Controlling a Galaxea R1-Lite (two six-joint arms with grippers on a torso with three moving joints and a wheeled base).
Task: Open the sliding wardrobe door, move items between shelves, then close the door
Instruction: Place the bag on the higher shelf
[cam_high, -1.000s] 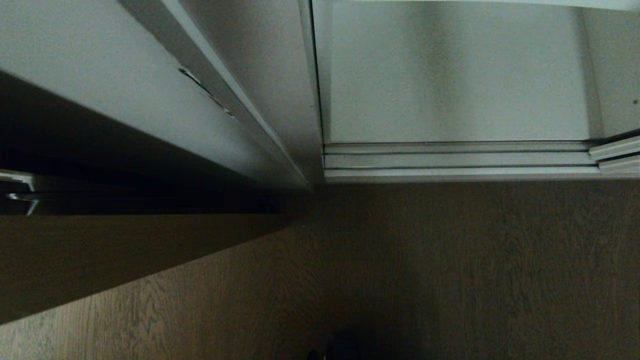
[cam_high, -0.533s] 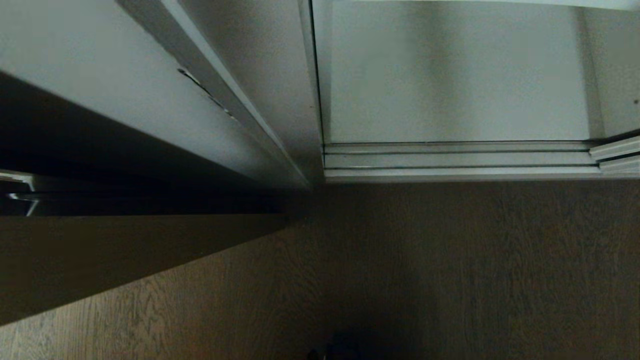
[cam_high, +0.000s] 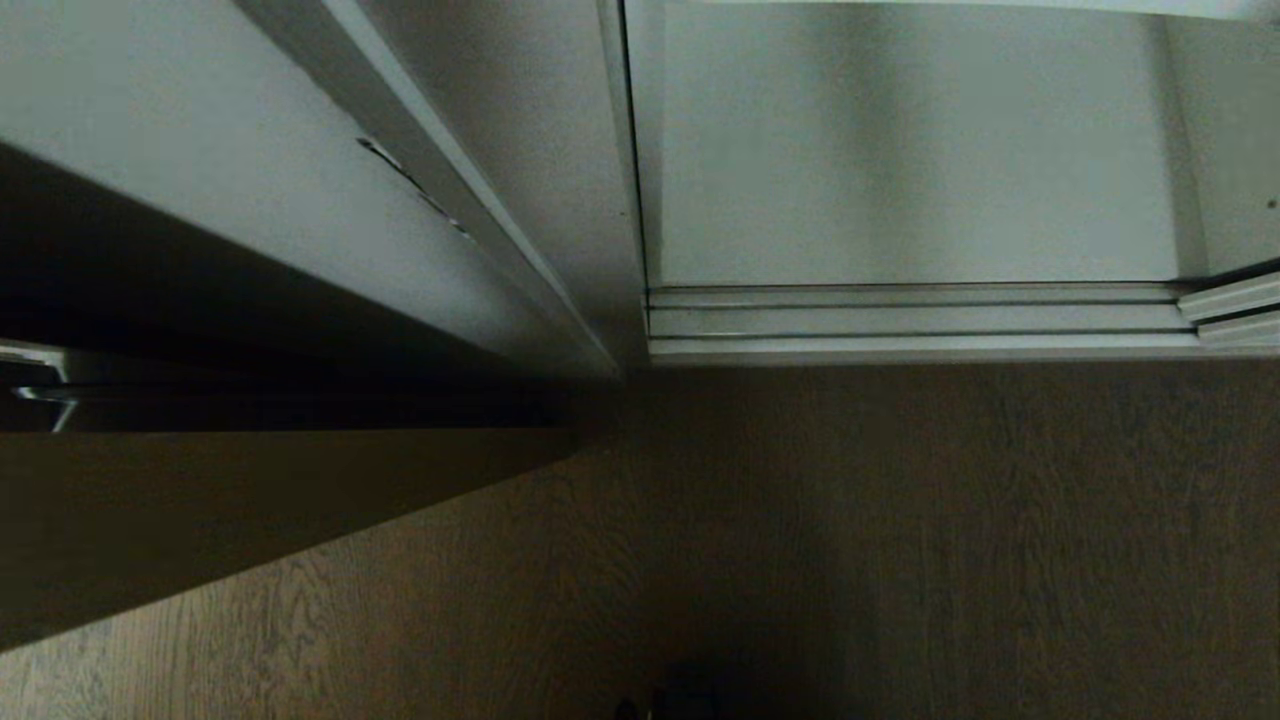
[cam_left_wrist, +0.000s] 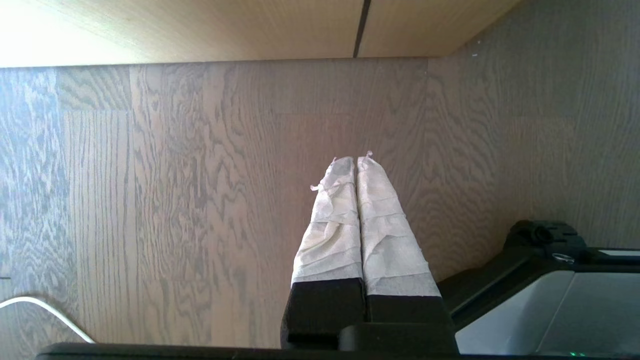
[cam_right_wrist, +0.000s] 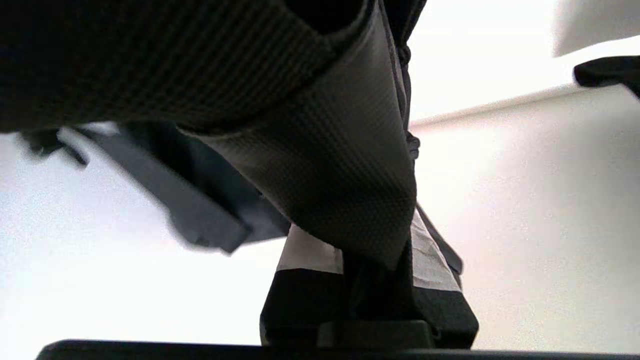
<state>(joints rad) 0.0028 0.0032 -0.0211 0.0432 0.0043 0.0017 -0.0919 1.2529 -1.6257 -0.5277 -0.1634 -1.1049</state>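
Note:
My right gripper (cam_right_wrist: 372, 240) is shut on a strap of the black fabric bundle (cam_right_wrist: 320, 165), which hangs over its taped fingers (cam_right_wrist: 435, 262) and hides the tips. A white wardrobe board (cam_right_wrist: 530, 210) lies behind the bundle. In the head view neither arm shows. The wardrobe compartment stands open there, with its white bottom board (cam_high: 900, 150) and the floor tracks (cam_high: 900, 320) in sight. White-silver frame ends of the sliding wardrobe door (cam_high: 1235, 298) sit on the tracks at the right edge. My left gripper (cam_left_wrist: 356, 161) hangs shut and empty over the wood floor.
Dark wood floor (cam_high: 900, 540) runs in front of the wardrobe. A white side panel (cam_high: 300, 200) slants along the left, with a dark gap under it. My own base (cam_left_wrist: 550, 295) sits beside the left gripper, and a white cable (cam_left_wrist: 45, 307) lies on the floor.

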